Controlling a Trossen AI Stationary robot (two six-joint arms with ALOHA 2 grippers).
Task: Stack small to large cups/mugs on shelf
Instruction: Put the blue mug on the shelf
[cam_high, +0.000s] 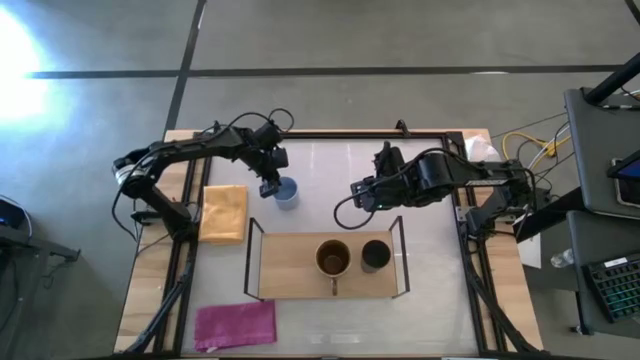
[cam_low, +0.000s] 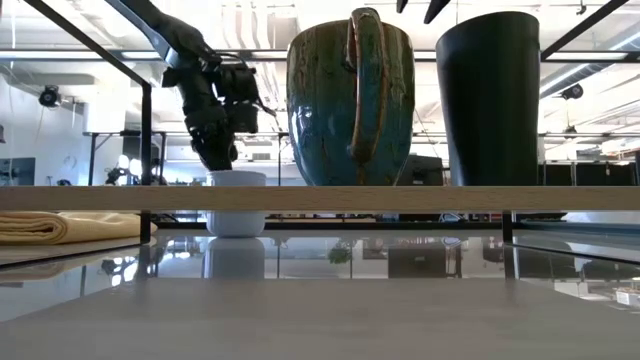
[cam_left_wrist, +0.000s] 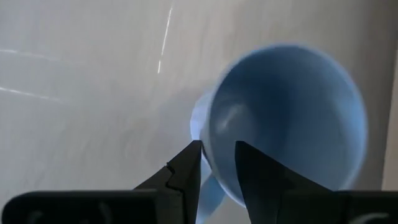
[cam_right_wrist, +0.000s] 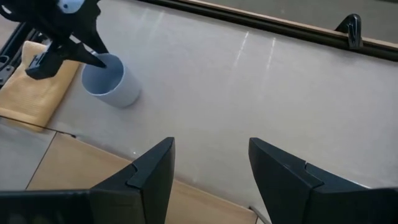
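The light blue mug (cam_high: 288, 191) stands upright on its base on the white table, beyond the shelf's far left corner; it also shows in the low view (cam_low: 236, 205). My left gripper (cam_high: 272, 187) is part open around its rim, not yet shut on it. The brown mug (cam_high: 333, 258) and the black mug (cam_high: 376, 255) stand side by side on the light-wood shelf board (cam_high: 290, 272), the brown one's handle toward the near edge. My right gripper (cam_high: 358, 196) is open and empty, above the table beyond the shelf's far edge. My left gripper straddles the light blue mug's rim wall (cam_left_wrist: 211, 163) without holding it yet, right beside the handle (cam_left_wrist: 200, 124). One finger (cam_left_wrist: 252, 171) is inside the mug and the other finger (cam_left_wrist: 186, 177) is outside. The fingers come from above, slanting down. The mug stands upright on the table.
A folded yellow cloth (cam_high: 224, 212) lies left of the shelf, close to the light blue mug. A pink cloth (cam_high: 235, 325) lies at the near left. Black wire uprights (cam_high: 252, 258) stand at both shelf ends. Bare white table (cam_right_wrist: 261, 81) lies between the two grippers.
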